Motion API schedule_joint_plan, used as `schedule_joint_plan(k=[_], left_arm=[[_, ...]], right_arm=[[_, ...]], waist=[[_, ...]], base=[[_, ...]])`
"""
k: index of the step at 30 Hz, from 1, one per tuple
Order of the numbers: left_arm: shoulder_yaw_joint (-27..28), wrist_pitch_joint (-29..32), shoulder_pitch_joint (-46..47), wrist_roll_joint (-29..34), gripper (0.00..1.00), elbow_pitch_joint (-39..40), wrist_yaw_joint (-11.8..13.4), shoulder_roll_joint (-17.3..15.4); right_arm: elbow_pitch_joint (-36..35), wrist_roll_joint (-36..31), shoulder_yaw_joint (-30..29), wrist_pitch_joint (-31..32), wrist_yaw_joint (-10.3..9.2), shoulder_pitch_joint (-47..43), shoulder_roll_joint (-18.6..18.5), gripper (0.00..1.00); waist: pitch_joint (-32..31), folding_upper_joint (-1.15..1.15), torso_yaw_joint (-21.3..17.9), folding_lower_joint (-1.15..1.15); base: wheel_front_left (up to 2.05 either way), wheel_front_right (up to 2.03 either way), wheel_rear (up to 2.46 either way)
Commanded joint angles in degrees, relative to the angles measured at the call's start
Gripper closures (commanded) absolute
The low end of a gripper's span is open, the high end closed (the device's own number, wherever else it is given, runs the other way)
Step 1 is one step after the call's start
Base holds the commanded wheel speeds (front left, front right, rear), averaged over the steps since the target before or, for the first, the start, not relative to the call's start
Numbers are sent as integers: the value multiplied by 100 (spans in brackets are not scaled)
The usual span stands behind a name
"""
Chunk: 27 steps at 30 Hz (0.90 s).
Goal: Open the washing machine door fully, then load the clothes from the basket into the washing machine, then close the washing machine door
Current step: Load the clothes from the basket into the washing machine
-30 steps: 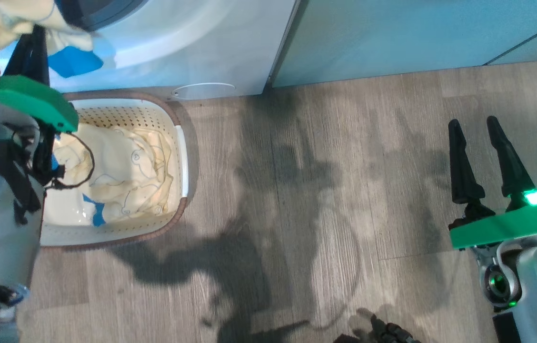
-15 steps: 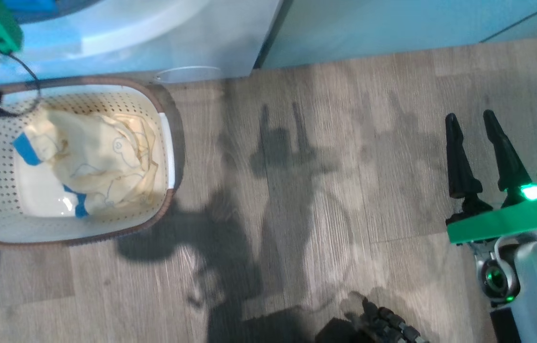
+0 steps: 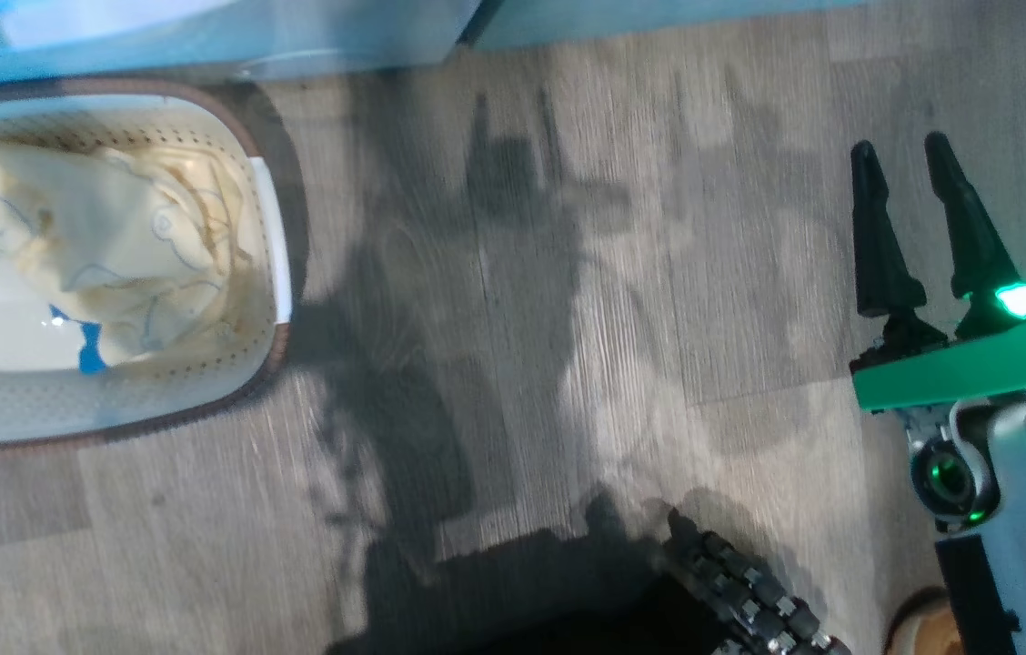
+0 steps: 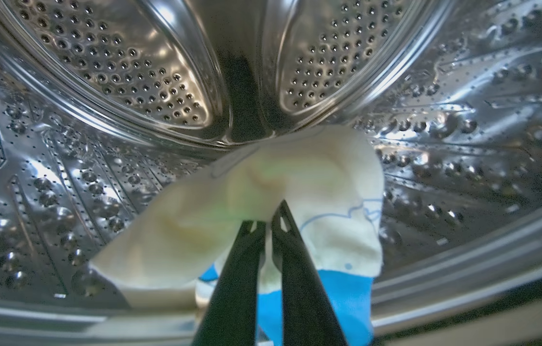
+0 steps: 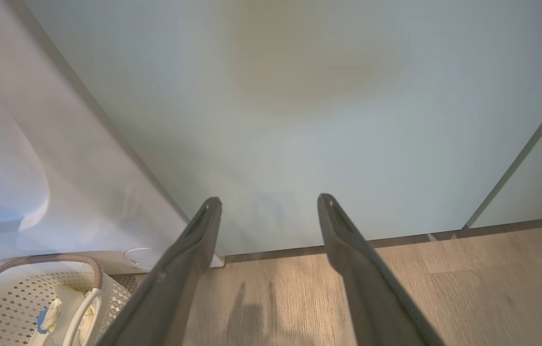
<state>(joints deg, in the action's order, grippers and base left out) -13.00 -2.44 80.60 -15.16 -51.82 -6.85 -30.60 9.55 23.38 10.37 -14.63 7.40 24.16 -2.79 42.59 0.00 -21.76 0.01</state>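
Loading: the left gripper (image 4: 271, 214) is pinched on a soft pale yellow garment with a blue patch (image 4: 309, 168), inside the perforated steel drum (image 4: 107, 77) of the washing machine.

The garment droops to either side of the closed dark fingers, above the drum's lower wall, so it looks light and limp and should drop freely once let go. At the left of the head view, the small cream perforated plastic basket with a brown rim (image 3: 284, 273) stands on the grey wood-look floor (image 3: 522, 364). It holds more cream clothes printed with bear outlines (image 3: 113, 236), crumpled in a heap. These are best taken by a raised fold near the heap's middle, since a thin hem would likely slide out. At the right, the right gripper (image 3: 904, 150) hangs over bare floor, fingers spread wide, holding nothing.
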Motion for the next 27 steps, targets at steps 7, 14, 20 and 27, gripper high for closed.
schedule_joint_plan(k=[7,14,20,27], left_arm=[[66,-301,990,168,100,-181,331,-340],[202,-907,1476,58,100,-415,544,-239],[206,-1166,1630,34,100,-572,575,-163],[25,-962,1583,60,0,-1110,436,-43]], right_arm=[[-178,127,153,-37,9,156,-9,0],[-188,140,189,-37,9,229,-9,0],[-170,121,169,-37,9,238,-9,0],[-131,85,139,-37,9,221,-9,0]], waist=[[417,0,-179,-1],[548,0,-238,-1],[579,0,-221,-1],[495,0,-176,-1]], base=[[0,0,0],[0,0,0],[0,0,0],[0,0,0]])
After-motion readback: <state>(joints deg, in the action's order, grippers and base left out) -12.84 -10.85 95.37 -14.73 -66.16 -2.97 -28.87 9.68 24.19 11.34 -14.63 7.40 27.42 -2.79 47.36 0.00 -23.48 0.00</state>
